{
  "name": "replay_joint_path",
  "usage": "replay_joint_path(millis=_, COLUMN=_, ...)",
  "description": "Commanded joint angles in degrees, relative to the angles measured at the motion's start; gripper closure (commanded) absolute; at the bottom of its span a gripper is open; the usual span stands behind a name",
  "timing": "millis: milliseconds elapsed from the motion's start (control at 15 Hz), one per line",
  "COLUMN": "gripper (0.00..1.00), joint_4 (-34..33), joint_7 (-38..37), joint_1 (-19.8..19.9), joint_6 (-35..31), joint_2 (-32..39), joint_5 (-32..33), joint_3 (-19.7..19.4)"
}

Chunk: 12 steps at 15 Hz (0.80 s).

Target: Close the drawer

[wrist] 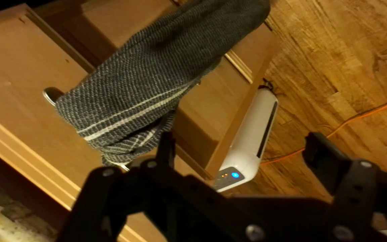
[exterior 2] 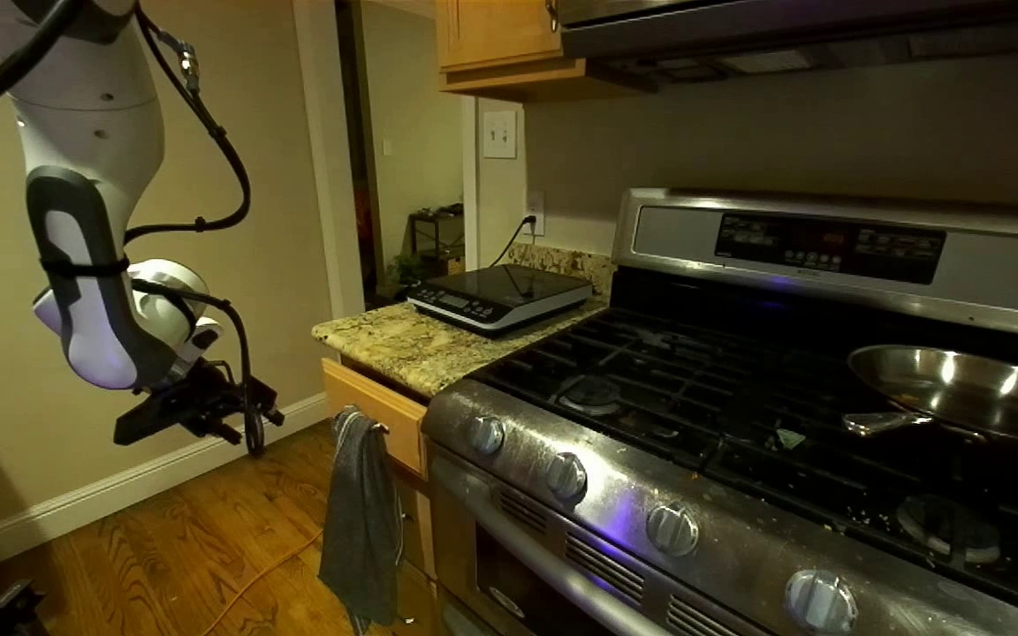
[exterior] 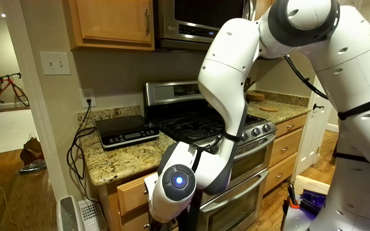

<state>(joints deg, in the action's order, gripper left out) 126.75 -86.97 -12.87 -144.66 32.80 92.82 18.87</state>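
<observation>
Drawer (exterior 2: 403, 428) pokes out under the bench (exterior 2: 385, 340); I count one grey towel (wrist: 139, 84) over its handle (wrist: 47, 96), hiding the middle; one white machine (wrist: 255, 134) nearby; my end effector (wrist: 240, 148) is spread wide, holding nothing.

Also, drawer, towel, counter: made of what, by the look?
Drawer: probably wood or veneer, smooth satin look; warm brown, small dark flecks.
Towel: woven fabric, maybe cotton, matte; weave and stripes show.
Counter: granite or similar, seemingly polished; tan and dark speckle, slight sheen.
</observation>
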Motion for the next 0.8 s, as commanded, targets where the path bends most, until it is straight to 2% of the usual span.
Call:
replay_joint_path(millis=0, gripper=0.24, joint_4=-4.4, joint_7=-6.2, joint_1=-1.8, joint_6=5.1, joint_2=3.2, joint_5=-2.9, joint_3=-2.4)
replay_joint_path(millis=400, gripper=0.63, joint_4=-6.6, joint_7=-17.3, joint_1=-2.5, joint_6=11.1, joint_2=1.7, joint_5=-5.9, joint_3=-3.5)
replay_joint_path(millis=667, gripper=0.89, joint_4=-6.9, joint_7=-26.7, joint_1=-3.0, joint_6=15.9, joint_2=0.6, joint_5=-5.1, joint_3=-4.0)
replay_joint_path(millis=733, gripper=0.90, joint_4=-7.4, joint_7=-29.0, joint_1=-3.2, joint_6=17.4, joint_2=1.1, joint_5=-5.0, joint_3=-4.3)
